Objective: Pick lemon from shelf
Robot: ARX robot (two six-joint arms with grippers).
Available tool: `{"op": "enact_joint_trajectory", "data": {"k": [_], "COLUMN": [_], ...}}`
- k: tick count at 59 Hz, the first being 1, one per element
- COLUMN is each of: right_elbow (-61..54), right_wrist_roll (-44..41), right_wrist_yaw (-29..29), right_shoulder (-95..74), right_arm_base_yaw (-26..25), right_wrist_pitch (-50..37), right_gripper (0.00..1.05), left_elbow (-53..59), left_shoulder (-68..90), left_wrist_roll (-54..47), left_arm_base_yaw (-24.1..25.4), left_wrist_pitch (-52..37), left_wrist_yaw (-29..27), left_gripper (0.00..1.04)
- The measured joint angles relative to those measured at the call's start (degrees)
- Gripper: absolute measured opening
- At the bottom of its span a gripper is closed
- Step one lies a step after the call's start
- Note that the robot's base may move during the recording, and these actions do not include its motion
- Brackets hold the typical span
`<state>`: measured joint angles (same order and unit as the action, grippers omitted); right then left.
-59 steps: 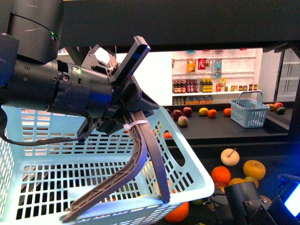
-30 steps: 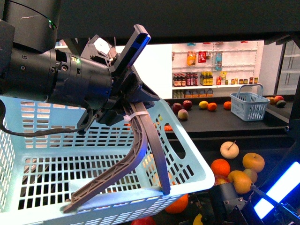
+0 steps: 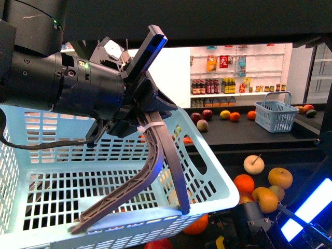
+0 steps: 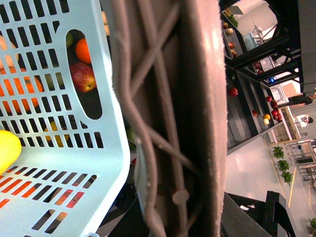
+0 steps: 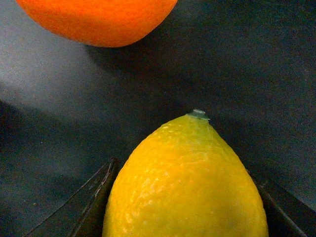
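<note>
Right gripper (image 5: 183,174): spread wide about the lemon (image 5: 183,202), fingers (image 5: 94,200) pressed to both flanks, short of the tapering tip. Directly under: dark shelf (image 5: 256,74), contact with the fruit not discernible. Ahead, past the tip: orange (image 5: 98,19), apart. Likely hazard: squeezing the smooth rind forward out of the grip on lifting, then rolling toward the orange. Left gripper (image 3: 148,130): clamped on basket handle (image 3: 150,171), basket (image 3: 207,181) hanging from it; possible hazard of swinging into the lift path.

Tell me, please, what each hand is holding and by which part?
The left hand grips the basket handle near the top of its arch. The right hand appears to clasp the lemon across its broad sides.
</note>
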<state>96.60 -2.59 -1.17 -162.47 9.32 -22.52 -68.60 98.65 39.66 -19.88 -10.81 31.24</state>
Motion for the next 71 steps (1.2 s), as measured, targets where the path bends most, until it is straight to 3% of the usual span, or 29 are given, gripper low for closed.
{"op": "enact_joint_trajectory", "data": {"k": [19, 35, 49, 71], "right_elbow": [-14.0, -28.5, -29.4, -30.4], "right_wrist_roll": [-1.8, -4.9, 3.0, 2.5], "right_wrist_yaw": [1.0, -4.2, -11.6, -10.5], "right_shoulder": [12.5, 36.0, 54.7, 53.8], "right_arm_base_yaw": [-6.1, -12.9, -5.9, 5.7], "right_wrist_pitch": [-4.2, -11.0, -6.8, -5.9], "right_gripper": [0.63, 0.63, 0.63, 0.63], "left_elbow": [0.0, 0.0, 0.0, 0.0], "left_shoulder": [0.0, 0.0, 0.0, 0.0], "left_wrist_roll": [0.0, 0.0, 0.0, 0.0], "left_arm_base_yaw": [0.0, 0.0, 0.0, 0.0], "left_wrist_pitch": [0.0, 0.0, 0.0, 0.0], "left_wrist_yaw": [-0.1, -0.1, 0.0, -0.1], "left_gripper": [0.12, 0.12, 0.12, 0.12]}}
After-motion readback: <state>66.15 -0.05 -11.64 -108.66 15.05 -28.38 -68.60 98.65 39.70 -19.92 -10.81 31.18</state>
